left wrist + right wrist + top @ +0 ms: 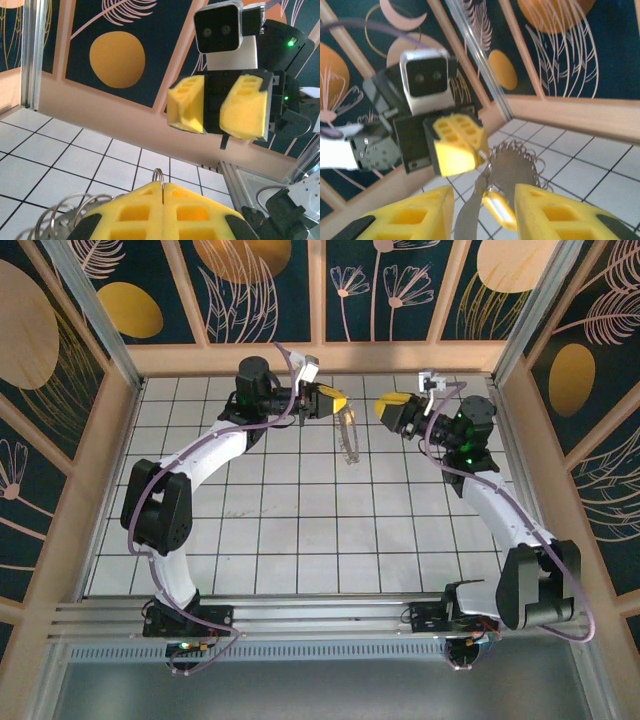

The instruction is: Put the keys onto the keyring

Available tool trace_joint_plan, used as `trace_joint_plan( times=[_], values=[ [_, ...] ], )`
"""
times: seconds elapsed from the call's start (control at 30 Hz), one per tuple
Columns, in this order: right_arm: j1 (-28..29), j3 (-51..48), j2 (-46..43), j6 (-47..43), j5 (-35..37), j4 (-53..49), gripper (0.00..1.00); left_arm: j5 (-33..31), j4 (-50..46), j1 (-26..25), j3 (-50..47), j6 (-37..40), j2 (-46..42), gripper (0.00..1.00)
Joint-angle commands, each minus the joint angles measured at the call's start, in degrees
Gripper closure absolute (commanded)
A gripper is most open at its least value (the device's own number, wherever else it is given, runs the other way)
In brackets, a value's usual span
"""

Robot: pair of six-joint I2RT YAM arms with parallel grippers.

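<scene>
left tool [163,187] clamped on keyring [158,176], right tool [482,200] partly open, near it

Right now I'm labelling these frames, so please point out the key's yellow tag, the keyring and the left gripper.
yellow tag [498,210]: right wrist view, middle of the tag.
keyring [159,176]: left wrist view, top of the wire loop.
left gripper [163,191]: left wrist view, seam between its shut fingertips.

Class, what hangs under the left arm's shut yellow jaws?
Silver wire rings and a flat silver key with a yellow tag dangle; the jaws cover the gripped part.
</scene>
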Motion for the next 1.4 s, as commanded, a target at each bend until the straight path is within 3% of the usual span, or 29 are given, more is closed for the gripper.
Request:
trace_joint_plan(
  times=[0.0, 0.27, 0.6, 1.07, 1.2, 1.37],
  values=[
    [0.9, -0.7, 3.5, 10.4, 3.5, 13.6, 0.63, 0.1, 10.1, 0.4, -1.2, -5.0, -2.4, 1.0],
    [4.3, 0.2, 10.4, 17.6, 2.7, 25.9, 0.61, 0.6, 16.7, 0.4, -2.2, -10.2, -1.8, 1.0],
    [7.7, 1.7, 13.9, 18.7, 2.6, 29.1, 0.62, 0.9, 17.4, 0.5, -2.2, -10.9, -1.7, 1.0],
    [8.0, 3.6, 15.1, 18.9, 2.7, 29.2, 0.64, 2.1, 16.3, 0.4, -2.3, -10.2, -1.9, 1.0],
    [8.0, 4.0, 15.6, 19.0, 2.3, 29.0, 0.69, 2.0, 15.8, 0.4, -2.2, -9.9, -2.1, 1.0],
    [7.9, 4.0, 15.8, 19.1, 1.7, 29.0, 0.87, 2.1, 15.4, 0.4, -2.2, -9.6, -2.3, 1.0]
  ],
)
